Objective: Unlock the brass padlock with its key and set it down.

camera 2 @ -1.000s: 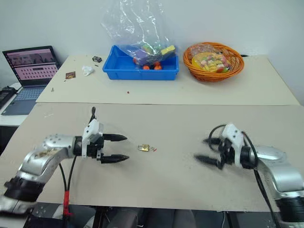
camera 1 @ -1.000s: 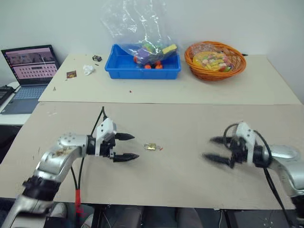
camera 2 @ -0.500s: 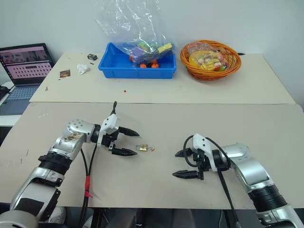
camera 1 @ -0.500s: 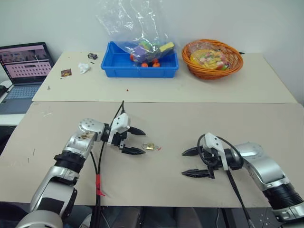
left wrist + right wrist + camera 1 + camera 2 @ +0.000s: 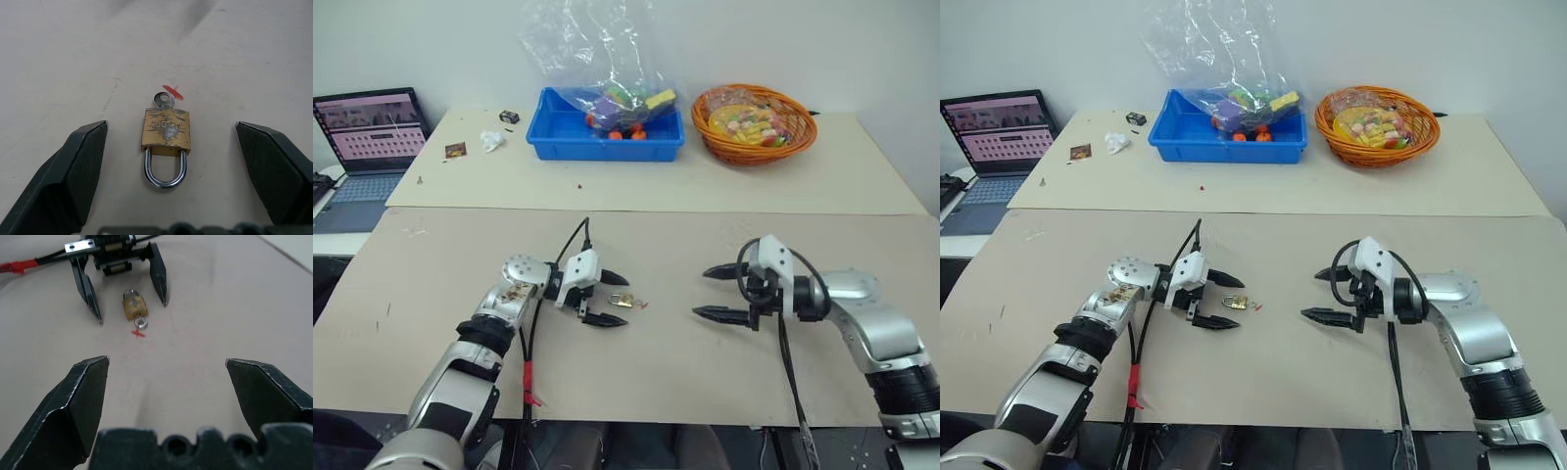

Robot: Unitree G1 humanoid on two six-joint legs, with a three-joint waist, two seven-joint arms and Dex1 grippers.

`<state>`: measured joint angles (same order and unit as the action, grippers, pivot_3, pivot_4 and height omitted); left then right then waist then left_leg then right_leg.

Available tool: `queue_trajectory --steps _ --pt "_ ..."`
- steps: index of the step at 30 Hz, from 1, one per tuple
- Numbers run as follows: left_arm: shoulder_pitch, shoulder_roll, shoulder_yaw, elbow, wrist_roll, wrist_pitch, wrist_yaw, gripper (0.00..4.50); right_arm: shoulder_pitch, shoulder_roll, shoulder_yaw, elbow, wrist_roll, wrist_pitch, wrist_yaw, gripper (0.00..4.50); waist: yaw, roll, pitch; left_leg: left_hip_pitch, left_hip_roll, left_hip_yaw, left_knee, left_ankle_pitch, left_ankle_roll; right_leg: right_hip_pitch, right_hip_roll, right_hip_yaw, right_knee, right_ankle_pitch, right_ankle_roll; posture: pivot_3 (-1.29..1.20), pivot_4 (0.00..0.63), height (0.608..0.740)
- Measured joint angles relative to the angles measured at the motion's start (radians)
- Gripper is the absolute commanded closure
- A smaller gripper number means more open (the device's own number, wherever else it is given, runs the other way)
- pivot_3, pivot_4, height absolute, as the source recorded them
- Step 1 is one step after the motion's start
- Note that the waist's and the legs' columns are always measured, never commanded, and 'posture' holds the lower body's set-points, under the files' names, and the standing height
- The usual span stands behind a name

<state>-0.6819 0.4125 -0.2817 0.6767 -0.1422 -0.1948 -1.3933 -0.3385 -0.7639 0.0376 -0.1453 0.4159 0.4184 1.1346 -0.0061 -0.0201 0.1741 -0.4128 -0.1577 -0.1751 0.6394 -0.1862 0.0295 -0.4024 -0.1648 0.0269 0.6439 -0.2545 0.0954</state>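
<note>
Beige tabletop [image 5: 656, 362] carries everything, and nearest the front edge both arms reach inward. The left end effector [image 5: 614, 299] has its two black fingers spread wide, one on either side of the brass padlock [image 5: 622, 302], touching nothing. The padlock lies flat on the board, its silver shackle toward the left end effector. The key [image 5: 163, 100] sits at the body's far end, apparently in the lock, with a small red mark [image 5: 172, 92] just beyond it. The right end effector [image 5: 714, 292] is well apart from the lock on the other side, pointing at it, fingers likewise spread and empty. Farther back a blue bin [image 5: 607, 142] with a plastic bag, an orange basket [image 5: 756, 124] and a laptop [image 5: 367, 132] stand.
</note>
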Motion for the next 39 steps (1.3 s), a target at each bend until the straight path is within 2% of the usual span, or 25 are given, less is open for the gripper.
queue_trajectory --steps 5,9,15,16,29,35,39 --pt "-0.008 -0.002 0.003 0.024 0.001 -0.020 -0.019 0.04 -0.002 0.000 -0.010 -0.018 0.010 0.022 -0.016 0.00 -0.001 0.000 0.000 0.000 0.000 0.000 0.000 0.000 0.000 0.000 0.000 0.000 0.000 0.000 0.000 0.00 0.150 0.740" --pt "-0.015 -0.002 0.010 0.037 0.001 -0.002 -0.028 1.12 -0.004 0.000 -0.014 -0.019 0.020 0.025 -0.026 0.00 -0.004 0.000 0.000 0.000 0.000 0.000 0.000 0.000 0.000 0.000 0.000 0.000 0.000 0.000 0.000 0.00 0.150 0.740" --pt "-0.031 -0.009 0.023 0.042 0.000 0.068 -0.040 3.50 0.001 0.000 -0.027 -0.027 0.030 0.026 -0.034 0.00 -0.009 0.000 -0.001 0.000 0.000 0.000 0.000 0.000 0.000 0.000 0.000 0.000 0.000 0.000 0.000 0.00 0.150 0.740" --pt "-0.031 -0.010 0.024 0.042 0.000 0.069 -0.041 3.70 0.003 0.000 -0.027 -0.032 0.032 0.026 -0.035 0.00 -0.009 0.000 -0.001 0.000 0.000 0.000 0.000 0.000 0.000 0.000 0.000 0.000 0.000 0.000 0.000 0.00 0.150 0.740" --pt "-0.025 -0.019 0.028 0.040 0.004 0.057 -0.028 3.71 0.020 -0.008 -0.056 -0.059 0.039 0.053 -0.069 0.00 -0.007 0.000 -0.001 0.000 0.000 0.000 0.001 0.000 0.000 0.000 0.000 0.000 0.001 0.000 0.000 0.00 0.150 0.740" --pt "0.021 -0.024 0.045 -0.019 0.053 -0.122 0.103 3.71 0.027 0.028 -0.051 -0.096 0.062 0.118 -0.118 0.00 0.000 0.000 -0.001 -0.002 0.000 0.000 0.003 0.000 0.000 -0.002 0.000 0.000 0.001 0.001 0.000 0.00 0.150 0.740" --pt "0.044 0.010 0.091 -0.188 0.097 -0.242 0.247 3.71 0.028 0.032 -0.053 -0.098 0.082 0.146 -0.123 0.00 -0.001 0.000 -0.001 -0.003 0.000 0.000 0.003 0.000 0.000 -0.003 0.000 0.001 0.001 0.001 0.000 0.00 0.150 0.740"
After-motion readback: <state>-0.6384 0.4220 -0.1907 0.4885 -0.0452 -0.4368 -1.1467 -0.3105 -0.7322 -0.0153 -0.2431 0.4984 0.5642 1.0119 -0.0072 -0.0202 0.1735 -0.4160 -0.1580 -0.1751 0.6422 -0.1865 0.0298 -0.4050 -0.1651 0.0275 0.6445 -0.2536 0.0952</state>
